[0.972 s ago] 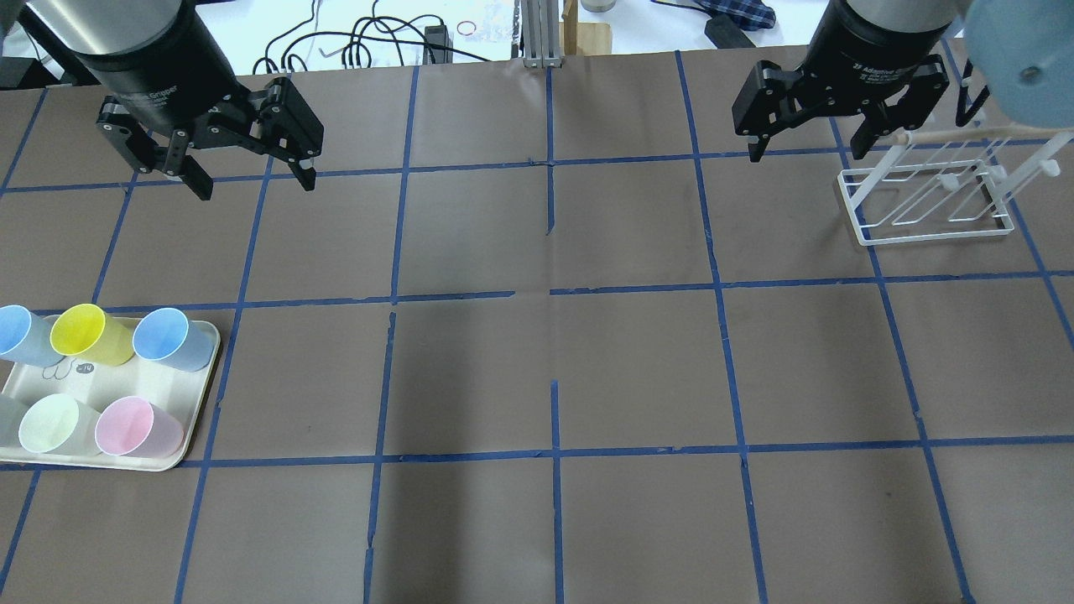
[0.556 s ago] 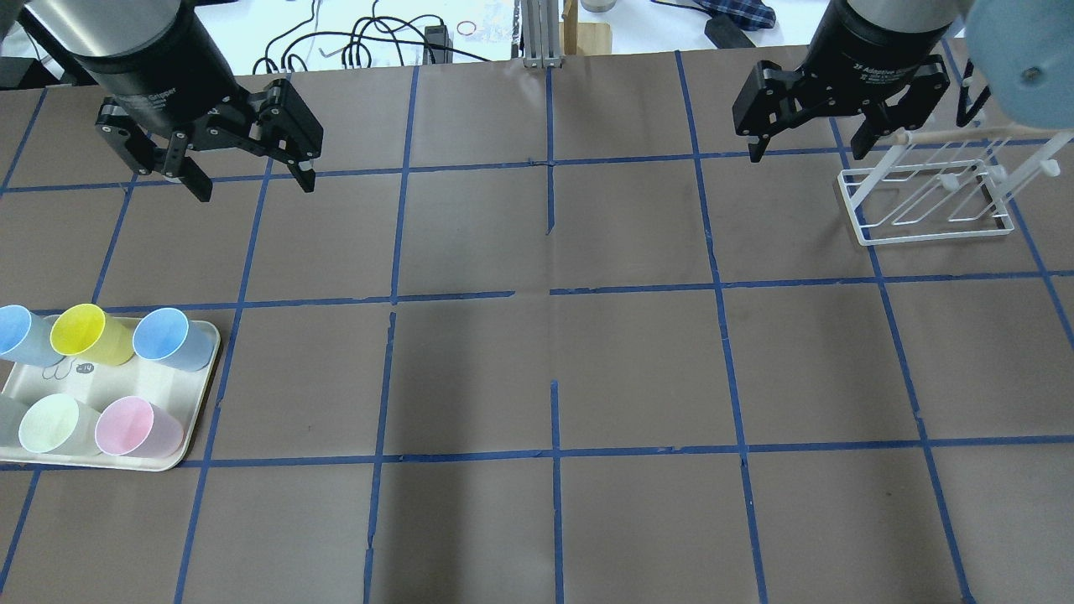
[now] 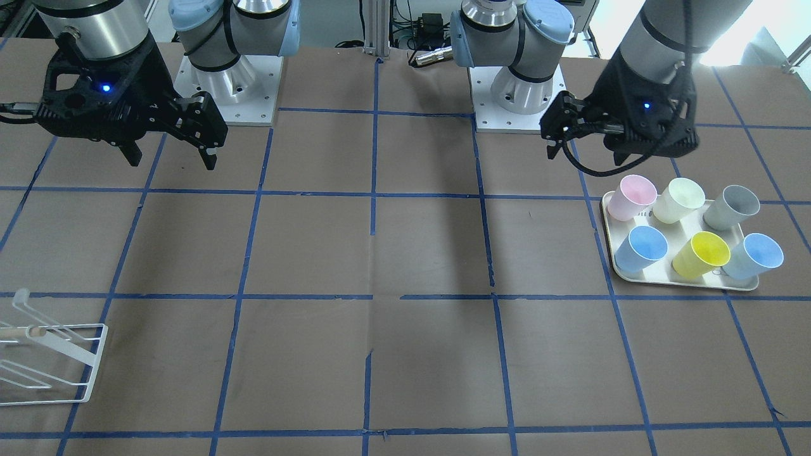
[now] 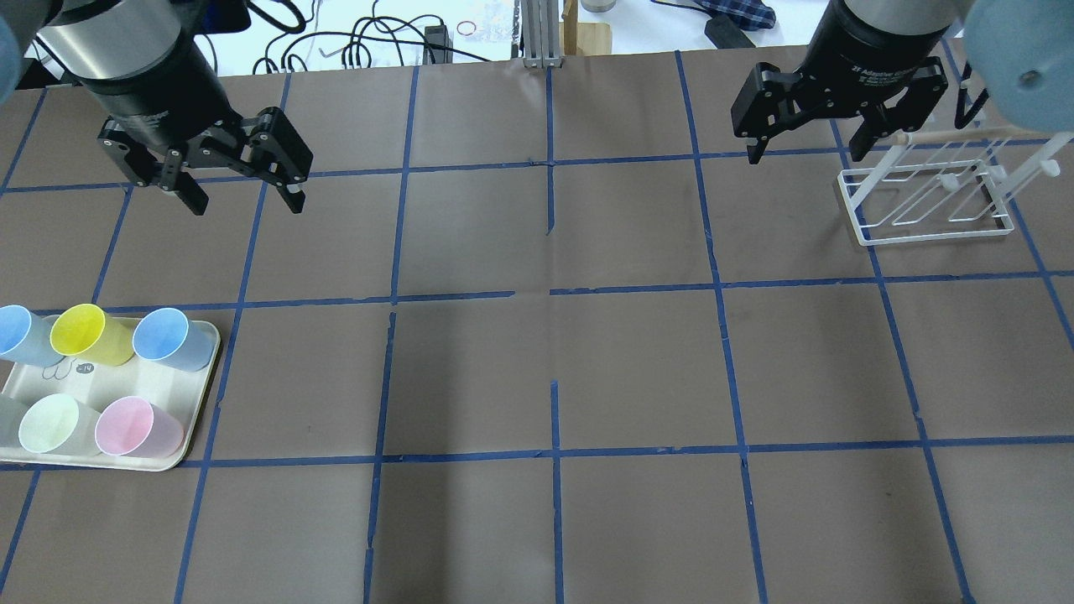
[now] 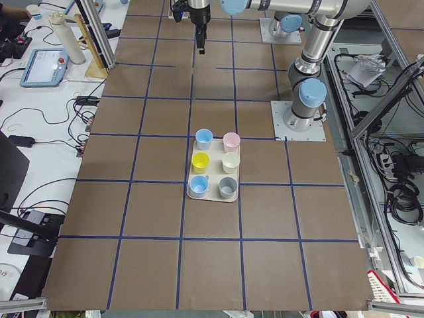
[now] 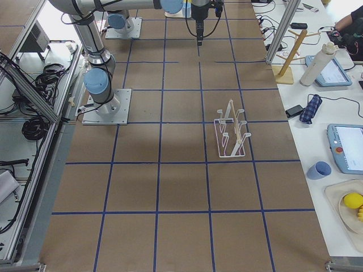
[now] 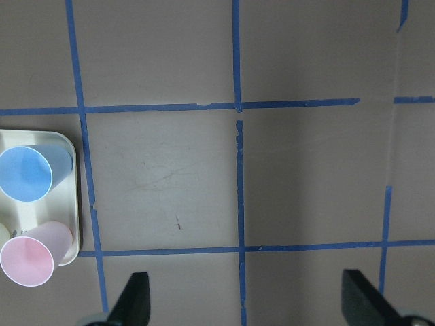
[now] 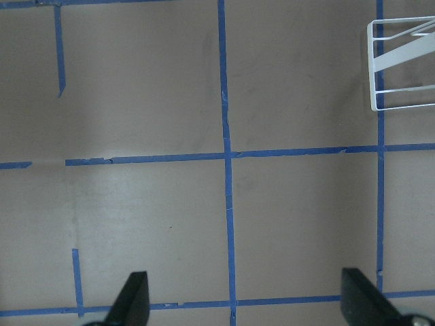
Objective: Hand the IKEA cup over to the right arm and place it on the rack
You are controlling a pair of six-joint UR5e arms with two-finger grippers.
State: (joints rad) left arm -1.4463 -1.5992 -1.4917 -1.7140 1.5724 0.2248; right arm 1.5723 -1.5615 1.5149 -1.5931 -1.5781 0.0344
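Two pale sky-blue IKEA cups [image 4: 172, 338] [image 4: 21, 334] stand on a cream tray [image 4: 126, 387] at the table's left, among yellow, pink, pale green and grey cups. They also show in the front view [image 3: 641, 248] [image 3: 754, 256]. My left gripper [image 4: 246, 201] is open and empty, in the air behind the tray; its wrist view shows one blue cup [image 7: 30, 173] at the left edge. My right gripper [image 4: 805, 151] is open and empty, just left of the white wire rack [image 4: 931, 237]. The rack also shows in the front view [image 3: 89, 373] and the right wrist view [image 8: 372, 68].
The yellow cup [image 4: 84, 334] stands between the two blue cups. The pink, pale green and grey cups fill the tray's near row. Cables and a wooden stand lie beyond the table's far edge. Blue tape lines grid the brown tabletop.
My left gripper has shifted slightly left and nearer the tray, still open. The right gripper has hardly moved. The cups and rack have not moved.
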